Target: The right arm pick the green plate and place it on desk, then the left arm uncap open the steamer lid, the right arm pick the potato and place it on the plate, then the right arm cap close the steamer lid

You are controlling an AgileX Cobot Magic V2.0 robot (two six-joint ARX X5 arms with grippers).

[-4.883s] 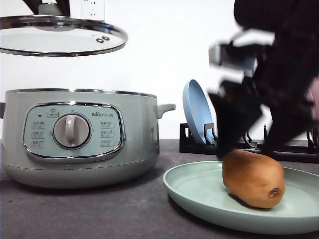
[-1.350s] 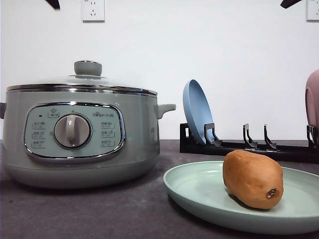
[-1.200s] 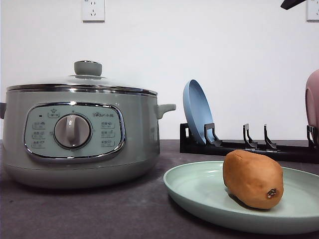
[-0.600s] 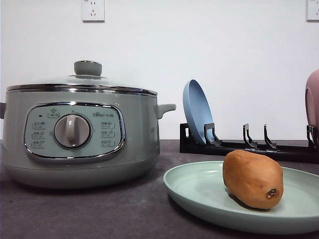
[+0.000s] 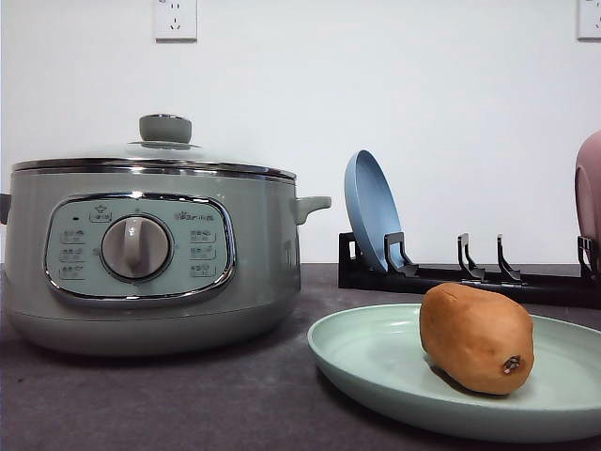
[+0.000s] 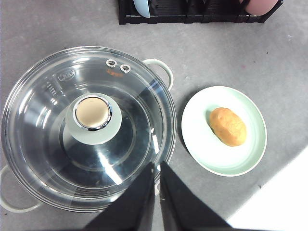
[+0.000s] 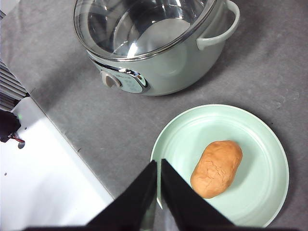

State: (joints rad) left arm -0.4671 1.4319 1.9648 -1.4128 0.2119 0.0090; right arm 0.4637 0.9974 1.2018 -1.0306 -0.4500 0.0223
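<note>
Glass and steel fill the left of the front view, where the steamer lid [image 5: 155,155] is seen seated squarely on the pale green steamer [image 5: 150,258], its knob upright at centre, so that the pot is judged closed as the last step of the task requires. To the right of the steamer, in the middle distance, a black dish rack [image 5: 465,277] is shown holding the blue plate [image 5: 371,221] on edge in its slots, with the pink plate [image 5: 590,193] cut off at the right border; both are kept upright by the rack's prongs. In the lower right, the green plate [image 5: 376,362] is laid flat on the desk [image 5: 160,399], well clear of the rack, and the potato [image 5: 477,336] is rested on its side within the rim, where the shallow wall would keep it from rolling off.

No arm is seen in the front view. In the left wrist view, the left gripper [image 6: 156,192] is held high above the lid's near edge, its jaws pressed together and empty. In the right wrist view, the right gripper [image 7: 158,192] is likewise raised over the plate's rim, jaws together, nothing pinched. All four steps are judged complete.
</note>
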